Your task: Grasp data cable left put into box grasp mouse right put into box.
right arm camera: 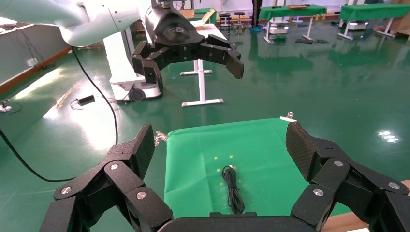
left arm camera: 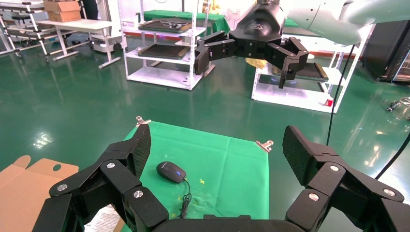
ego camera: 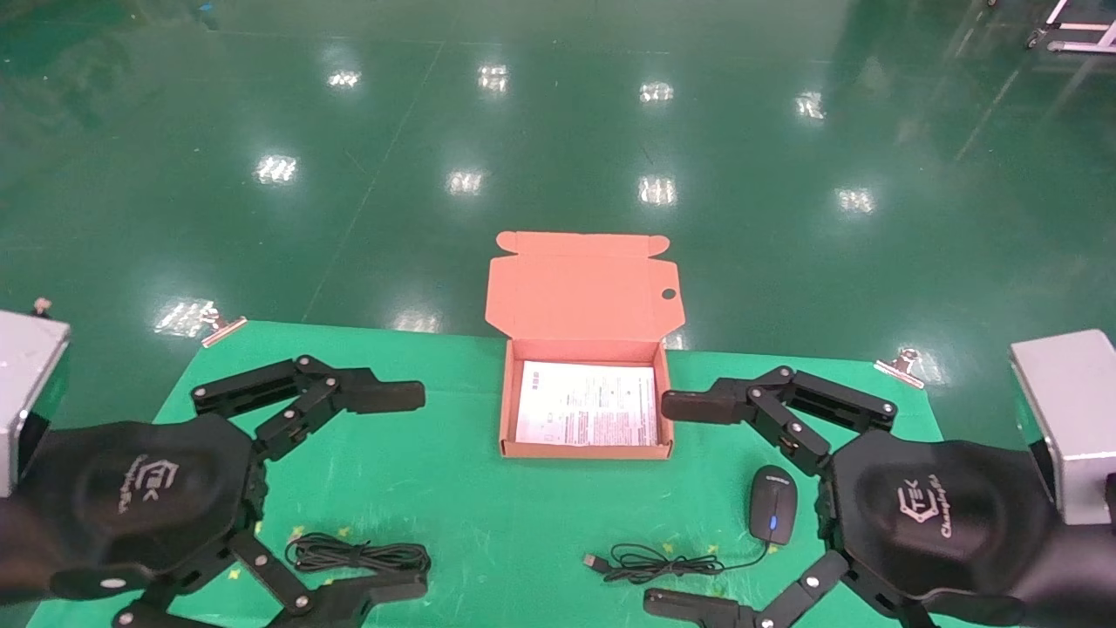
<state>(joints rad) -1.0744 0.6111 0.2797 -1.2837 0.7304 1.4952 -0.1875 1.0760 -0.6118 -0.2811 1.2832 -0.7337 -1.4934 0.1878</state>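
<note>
Both claws spread wide, empty | left gripper (ego camera: 397, 488) above data cable (ego camera: 359, 555) on green cloth (ego camera: 462, 515) | right gripper (ego camera: 684, 506) over mouse (ego camera: 772, 515) | box (ego camera: 584, 452) between, lid up, white sheet (ego camera: 586, 415) inside.

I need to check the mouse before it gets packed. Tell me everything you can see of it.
The mouse is small, black, oval and smooth, plastic by its look, with a tiny blue scroll wheel on top. It lies flat on the green cloth, right of the box and apart from it. Its thin black cord trails left in loose loops to a USB plug. Nothing grips it; the open right gripper hovers beside it.
</note>
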